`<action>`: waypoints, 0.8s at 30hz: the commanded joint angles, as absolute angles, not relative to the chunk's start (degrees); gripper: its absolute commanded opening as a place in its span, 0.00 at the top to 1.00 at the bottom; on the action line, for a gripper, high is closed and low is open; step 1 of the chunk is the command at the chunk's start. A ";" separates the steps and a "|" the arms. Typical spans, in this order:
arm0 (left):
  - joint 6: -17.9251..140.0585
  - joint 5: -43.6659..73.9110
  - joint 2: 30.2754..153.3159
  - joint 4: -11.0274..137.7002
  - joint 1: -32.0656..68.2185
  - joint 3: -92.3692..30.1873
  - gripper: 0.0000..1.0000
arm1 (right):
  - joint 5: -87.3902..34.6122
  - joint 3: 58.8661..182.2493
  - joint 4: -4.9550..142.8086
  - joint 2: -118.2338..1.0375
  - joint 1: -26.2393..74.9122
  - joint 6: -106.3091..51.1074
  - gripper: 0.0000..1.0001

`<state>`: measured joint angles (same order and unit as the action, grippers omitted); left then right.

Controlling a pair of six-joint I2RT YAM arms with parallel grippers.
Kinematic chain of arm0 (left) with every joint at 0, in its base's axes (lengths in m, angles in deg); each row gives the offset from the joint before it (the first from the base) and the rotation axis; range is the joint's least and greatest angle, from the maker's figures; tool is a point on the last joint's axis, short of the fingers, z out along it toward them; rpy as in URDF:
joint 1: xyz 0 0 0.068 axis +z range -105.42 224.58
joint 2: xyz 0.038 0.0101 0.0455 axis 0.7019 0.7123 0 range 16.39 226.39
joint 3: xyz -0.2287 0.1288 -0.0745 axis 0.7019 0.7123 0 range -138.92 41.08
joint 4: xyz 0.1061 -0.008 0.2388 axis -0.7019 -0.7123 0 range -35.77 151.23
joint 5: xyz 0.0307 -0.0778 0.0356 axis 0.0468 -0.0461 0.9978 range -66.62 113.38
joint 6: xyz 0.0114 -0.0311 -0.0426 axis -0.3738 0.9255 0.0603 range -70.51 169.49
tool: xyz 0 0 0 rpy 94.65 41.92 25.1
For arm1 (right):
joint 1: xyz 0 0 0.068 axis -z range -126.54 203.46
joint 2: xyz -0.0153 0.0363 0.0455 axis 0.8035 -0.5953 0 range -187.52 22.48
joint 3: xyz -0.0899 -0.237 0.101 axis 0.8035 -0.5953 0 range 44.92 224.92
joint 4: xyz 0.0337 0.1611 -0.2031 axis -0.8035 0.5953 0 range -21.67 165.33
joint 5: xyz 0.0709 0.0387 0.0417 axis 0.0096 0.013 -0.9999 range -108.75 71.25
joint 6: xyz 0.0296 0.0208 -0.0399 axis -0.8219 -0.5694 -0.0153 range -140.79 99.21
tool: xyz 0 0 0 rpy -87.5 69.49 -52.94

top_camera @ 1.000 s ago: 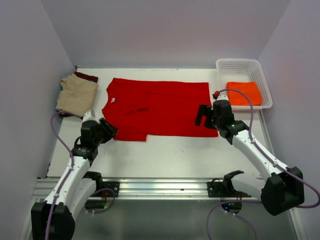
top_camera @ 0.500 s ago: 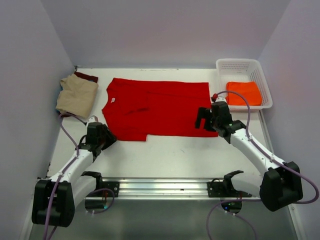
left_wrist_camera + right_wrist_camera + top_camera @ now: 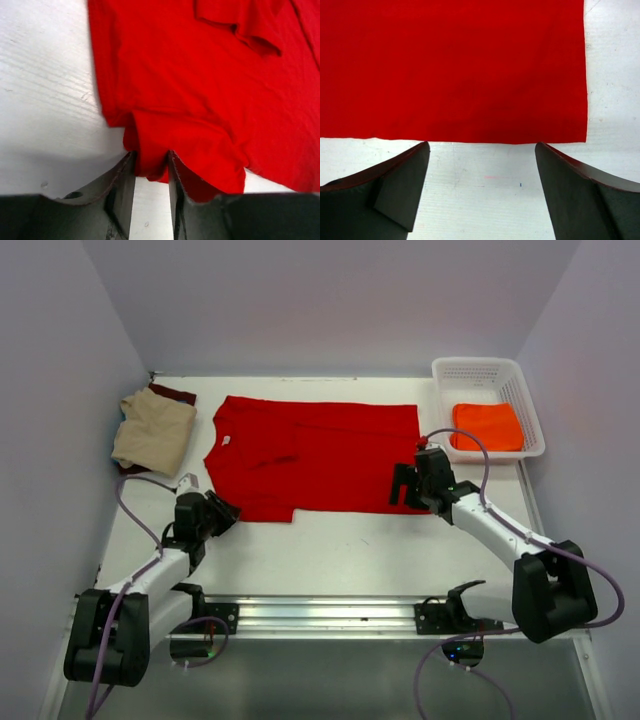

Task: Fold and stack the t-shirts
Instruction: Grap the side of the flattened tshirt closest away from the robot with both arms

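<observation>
A bright red t-shirt lies spread flat mid-table, its white neck label at the left and one sleeve folded inward. My left gripper sits low at the shirt's near-left corner. In the left wrist view its jaws stand narrowed around a bunched fold of the red cloth, with a gap of table still showing between the fingers. My right gripper is at the near-right hem. It stands wide open over bare table, just short of the red hem.
A folded tan t-shirt lies on a dark maroon one at the far left. An orange t-shirt rests in the white basket at the far right. The mounting rail runs along the near edge.
The left arm has dropped lower and its jaws have narrowed around the shirt's corner. The right gripper has shifted slightly left along the hem and closed a little.
</observation>
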<state>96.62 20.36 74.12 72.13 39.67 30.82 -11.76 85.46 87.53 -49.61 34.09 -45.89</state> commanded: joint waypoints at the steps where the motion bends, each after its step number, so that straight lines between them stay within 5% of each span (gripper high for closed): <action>1: 97.12 16.89 75.01 81.70 39.65 31.67 0.68 | -10.66 85.18 83.72 -50.99 34.30 -46.36 0.12; 5: 97.04 15.92 73.00 78.83 39.65 29.75 0.98 | -11.63 85.09 83.45 -52.31 34.22 -46.45 0.33; 15: 98.00 15.74 65.77 65.28 39.65 17.72 1.00 | -16.89 85.18 82.05 -52.48 34.22 -45.84 0.74; 18: 98.79 15.83 68.50 65.80 39.65 15.51 1.00 | -22.52 86.32 80.99 -54.42 34.22 -45.57 0.66; 24: 102.13 13.02 80.61 74.66 40.09 14.27 1.00 | -25.78 88.25 81.60 -57.59 33.34 -44.43 0.34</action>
